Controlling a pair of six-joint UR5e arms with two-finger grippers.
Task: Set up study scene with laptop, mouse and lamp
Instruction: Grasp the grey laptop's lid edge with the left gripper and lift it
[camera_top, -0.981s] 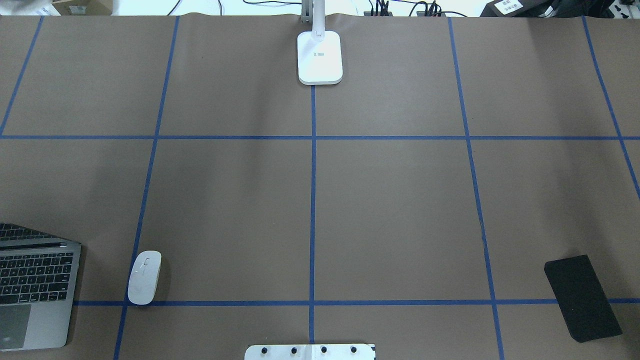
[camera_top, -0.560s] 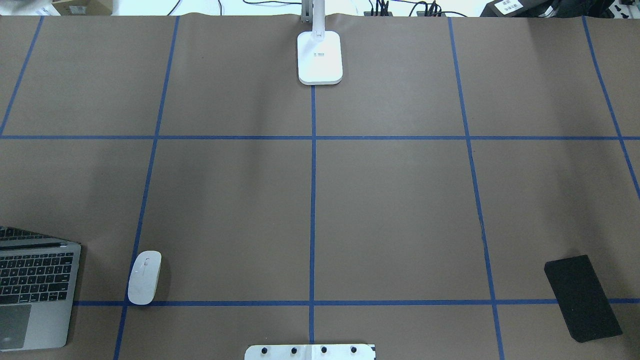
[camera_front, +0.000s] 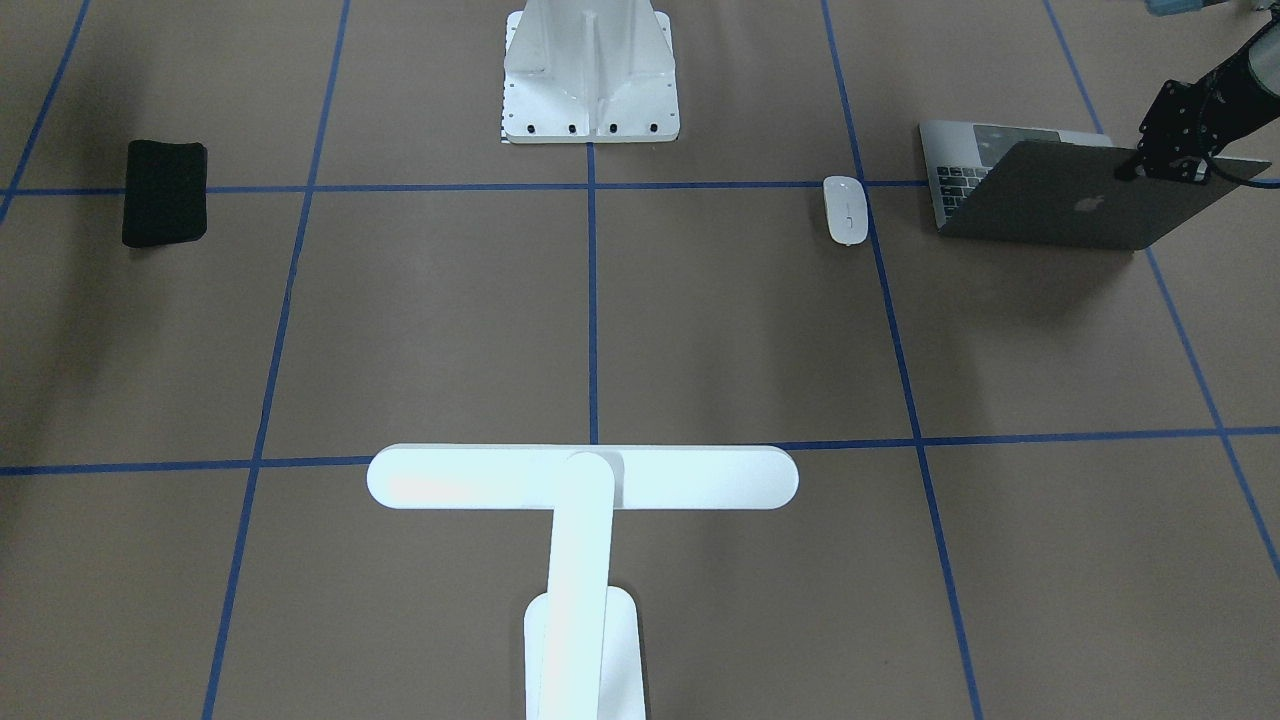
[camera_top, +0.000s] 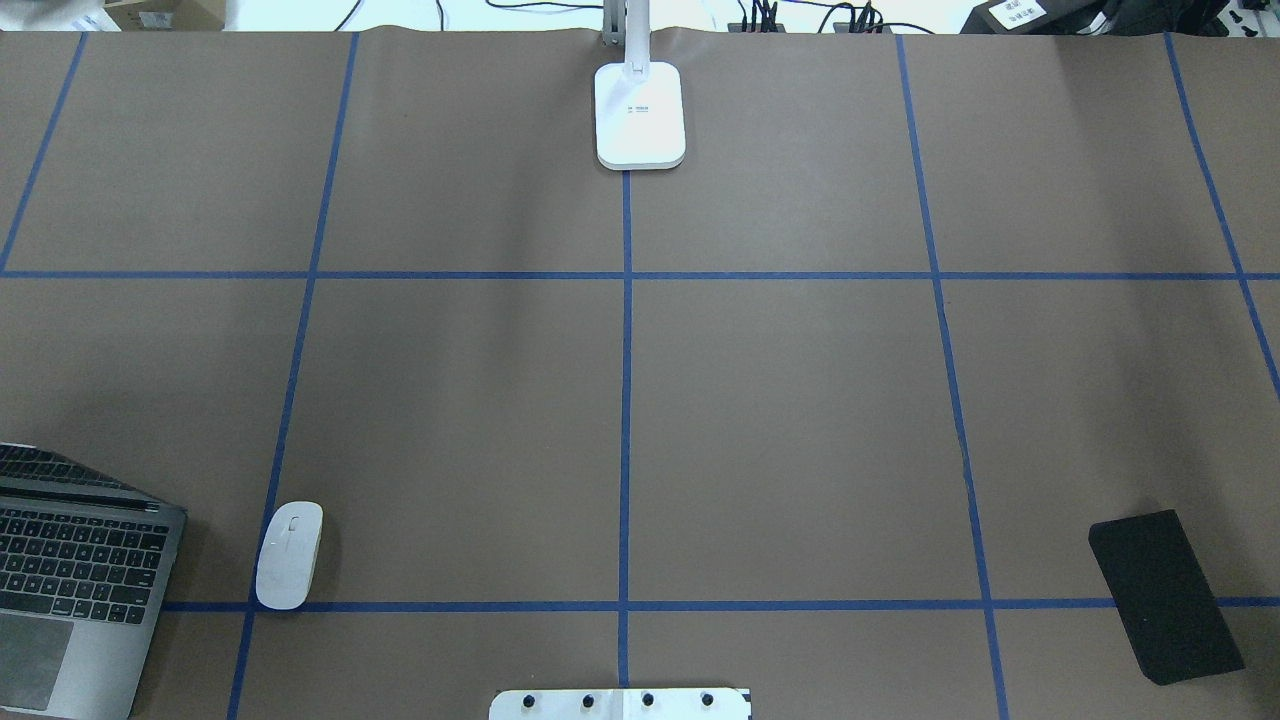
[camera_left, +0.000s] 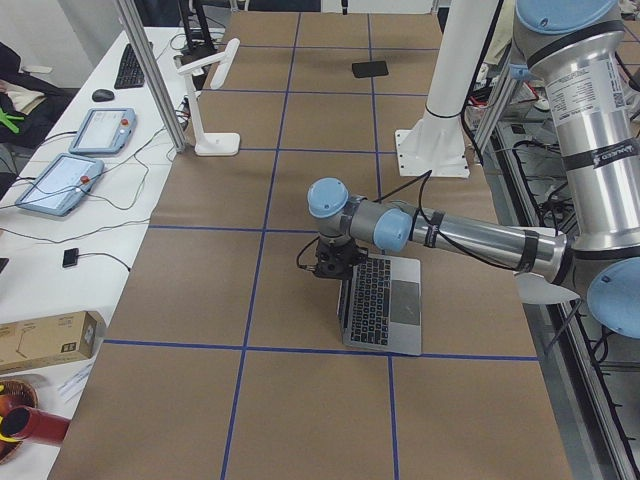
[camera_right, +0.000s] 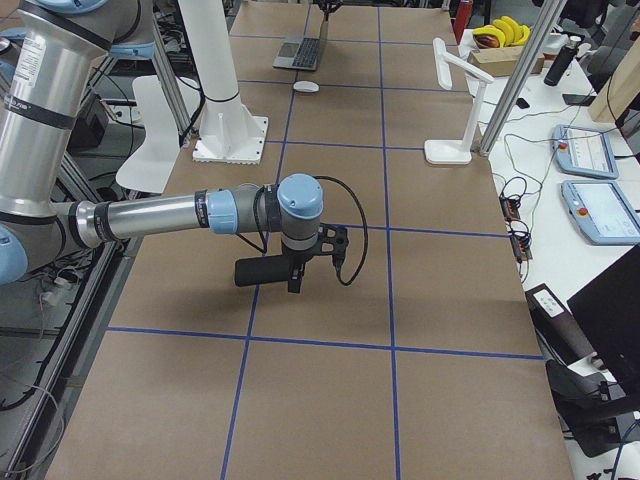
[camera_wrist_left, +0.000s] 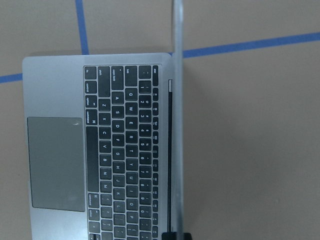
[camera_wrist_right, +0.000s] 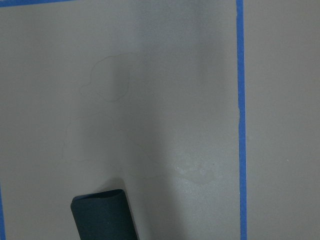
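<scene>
Both grippers: the left gripper (camera_front: 1135, 168) apparently clamps the laptop (camera_front: 1065, 205) lid's top edge at the left end of the table (camera_top: 800, 430); the right gripper (camera_right: 294, 281) is open and empty above the table.

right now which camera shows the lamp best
Exterior front-facing: the lamp fills the foreground, its bar and stem clear. Overhead catches only its base and stem; both side views show it whole but small; wrist cameras miss it.

laptop (camera_top: 80, 575) slid toward mouse (camera_top: 289, 555), slightly rotated
</scene>
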